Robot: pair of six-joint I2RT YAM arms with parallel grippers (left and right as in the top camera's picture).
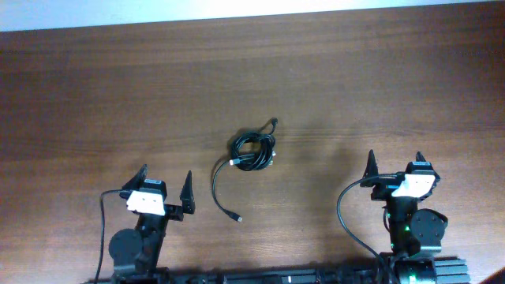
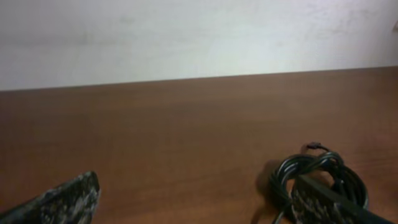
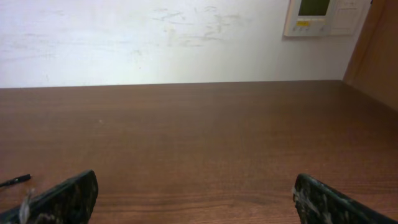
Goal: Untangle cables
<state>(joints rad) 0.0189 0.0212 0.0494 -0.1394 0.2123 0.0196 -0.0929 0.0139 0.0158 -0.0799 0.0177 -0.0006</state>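
Observation:
The cables (image 1: 253, 151) lie as a small black coiled bundle near the middle of the brown wooden table (image 1: 118, 87). A loose tail (image 1: 221, 193) curves from it toward the front and ends in a small plug. The bundle also shows in the left wrist view (image 2: 317, 177), partly behind my right finger. My left gripper (image 1: 166, 183) is open and empty, to the front left of the bundle. My right gripper (image 1: 394, 164) is open and empty, far to the right of it. A cable plug tip (image 3: 15, 180) shows at the left edge of the right wrist view.
A white wall (image 3: 155, 37) stands behind the table's far edge, with a wall panel (image 3: 317, 15) at the upper right. Thick black arm wires (image 1: 347, 213) loop beside each arm base at the front.

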